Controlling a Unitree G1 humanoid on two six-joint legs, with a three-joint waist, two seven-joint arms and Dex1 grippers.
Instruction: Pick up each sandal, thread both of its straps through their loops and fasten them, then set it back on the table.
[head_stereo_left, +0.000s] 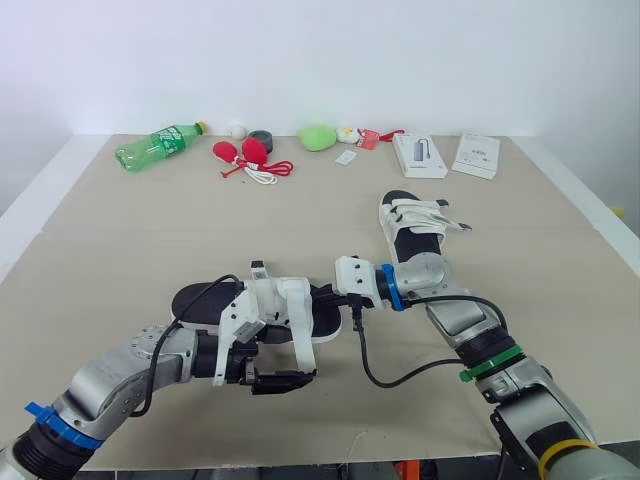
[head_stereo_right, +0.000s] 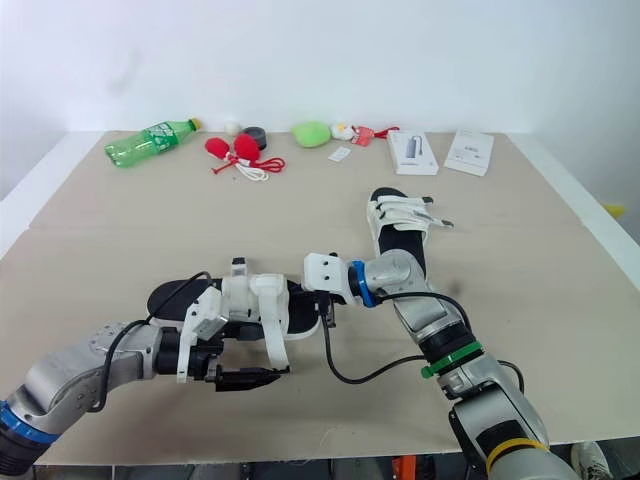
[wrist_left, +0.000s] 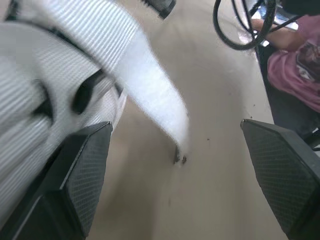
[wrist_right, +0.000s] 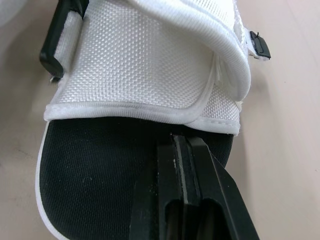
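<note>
The near sandal (head_stereo_left: 205, 300), with a black footbed and white straps, lies at the table's middle front. One loose white strap (wrist_left: 150, 85) hangs off it between the wide-apart fingers (wrist_left: 82, 175) of my left gripper (head_stereo_left: 280, 365), which is open beside the sandal's front side. My right gripper (head_stereo_left: 325, 297) is shut, and its fingertips (wrist_right: 182, 150) press on the black footbed (wrist_right: 100, 160) just under the edge of a white mesh strap (wrist_right: 145, 65). The second sandal (head_stereo_left: 412, 222) lies farther back on the right, behind my right forearm.
Along the far edge of the table (head_stereo_left: 100, 230) lie a green bottle (head_stereo_left: 160, 143), red items with a cord (head_stereo_left: 245, 153), a dark tape roll (head_stereo_left: 262, 138), a green object (head_stereo_left: 317, 137) and two white boxes (head_stereo_left: 420, 155). A black cable (head_stereo_left: 400, 375) loops under my right arm. A person in pink (wrist_left: 295, 70) shows beyond the table.
</note>
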